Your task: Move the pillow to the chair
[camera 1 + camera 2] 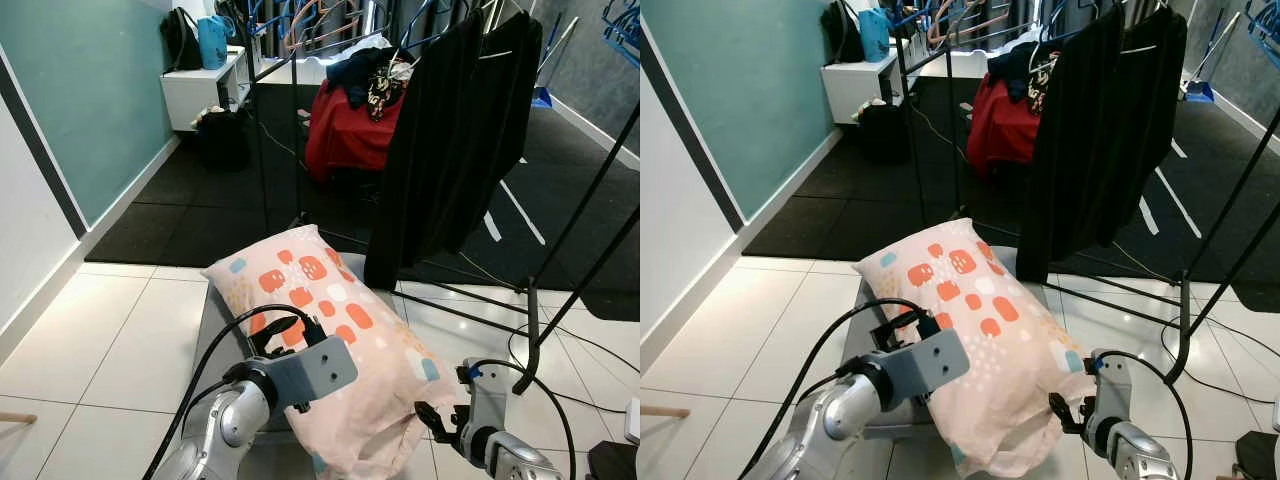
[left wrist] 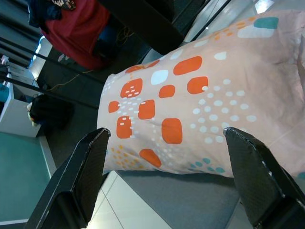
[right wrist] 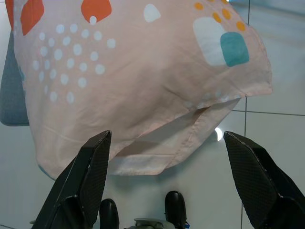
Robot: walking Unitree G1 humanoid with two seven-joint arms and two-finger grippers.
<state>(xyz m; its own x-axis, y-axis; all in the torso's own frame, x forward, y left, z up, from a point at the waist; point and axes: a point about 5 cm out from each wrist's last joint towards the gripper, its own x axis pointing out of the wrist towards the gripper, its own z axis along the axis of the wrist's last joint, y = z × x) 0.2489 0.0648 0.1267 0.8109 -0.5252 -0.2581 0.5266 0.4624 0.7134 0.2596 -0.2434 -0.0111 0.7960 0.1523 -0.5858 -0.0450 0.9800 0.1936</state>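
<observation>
The left pincer (image 2: 164, 176) is spread wide, holds nothing, and sits beside the near left edge of the pillow (image 1: 330, 330). The pillow lies on a grey chair (image 1: 225, 310), its near end overhanging the tiled floor (image 1: 100, 340). The right pincer (image 3: 167, 181) is spread wide, empty, just clear of that end.

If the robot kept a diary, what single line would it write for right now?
pillow lying on grey seat | left claw open beside it | right claw open at its overhanging end | neither gripping
</observation>
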